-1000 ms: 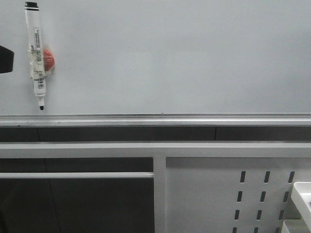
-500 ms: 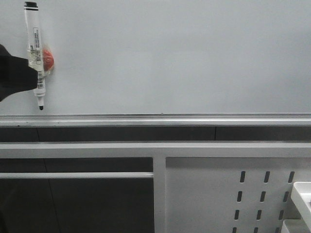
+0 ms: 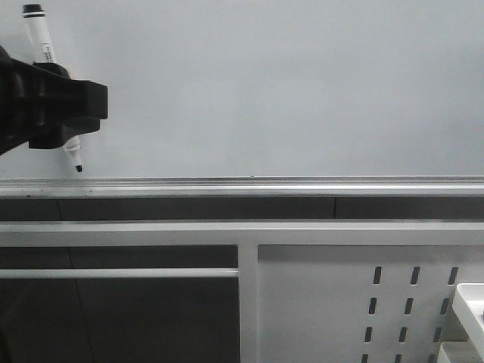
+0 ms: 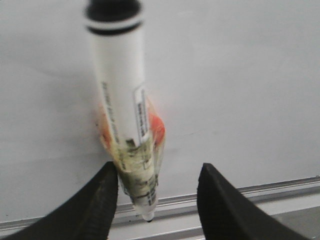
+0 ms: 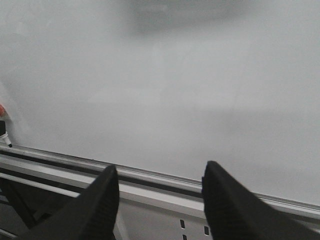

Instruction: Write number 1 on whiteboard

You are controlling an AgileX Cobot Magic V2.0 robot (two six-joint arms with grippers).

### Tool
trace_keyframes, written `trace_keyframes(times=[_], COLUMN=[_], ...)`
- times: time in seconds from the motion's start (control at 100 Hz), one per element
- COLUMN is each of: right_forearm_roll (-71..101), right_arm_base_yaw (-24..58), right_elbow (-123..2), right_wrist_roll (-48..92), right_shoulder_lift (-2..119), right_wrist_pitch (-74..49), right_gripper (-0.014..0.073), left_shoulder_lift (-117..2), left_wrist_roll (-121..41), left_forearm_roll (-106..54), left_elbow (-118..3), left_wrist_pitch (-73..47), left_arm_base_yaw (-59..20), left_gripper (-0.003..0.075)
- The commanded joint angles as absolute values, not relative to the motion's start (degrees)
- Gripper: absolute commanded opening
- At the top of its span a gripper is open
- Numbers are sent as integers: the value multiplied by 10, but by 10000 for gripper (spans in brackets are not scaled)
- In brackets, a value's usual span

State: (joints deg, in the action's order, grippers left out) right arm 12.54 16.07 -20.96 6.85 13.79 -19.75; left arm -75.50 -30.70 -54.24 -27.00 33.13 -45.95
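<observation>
The large pale grey-white glossy whiteboard (image 3: 287, 91) carries no stroke, its face bare from the left-edge pen rightward down to the silver aluminium strip (image 3: 302, 186). The left pincer (image 4: 152, 200) stands open around the tilted white marker pen (image 4: 122, 125), one finger touching the barrel. The right pincer (image 5: 159, 200) hangs open before bare board.

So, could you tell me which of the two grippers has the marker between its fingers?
The left gripper: the marker pen stands between its fingers against the whiteboard. The right gripper has nothing between its fingers.
</observation>
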Motion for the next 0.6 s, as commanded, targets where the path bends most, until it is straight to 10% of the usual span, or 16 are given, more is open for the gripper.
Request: trace_keyframes(times=[0.0, 0.59], right_forearm_roll=[127, 127], right_arm_base_yaw=[161, 161], right_elbow=[-230, -230], right_wrist_roll=[74, 74], right_shoulder_lift=[147, 147], right_wrist_pitch=[-150, -150], right_gripper=[347, 347], left_shoulder_lift=[-753, -755], left_wrist_roll=[-302, -249], left_forearm_roll=[-532, -530], left_elbow=[-288, -293], left_wrist_pitch=[372, 384], left_arm_base_yaw=[-462, -440], left_gripper=[335, 335])
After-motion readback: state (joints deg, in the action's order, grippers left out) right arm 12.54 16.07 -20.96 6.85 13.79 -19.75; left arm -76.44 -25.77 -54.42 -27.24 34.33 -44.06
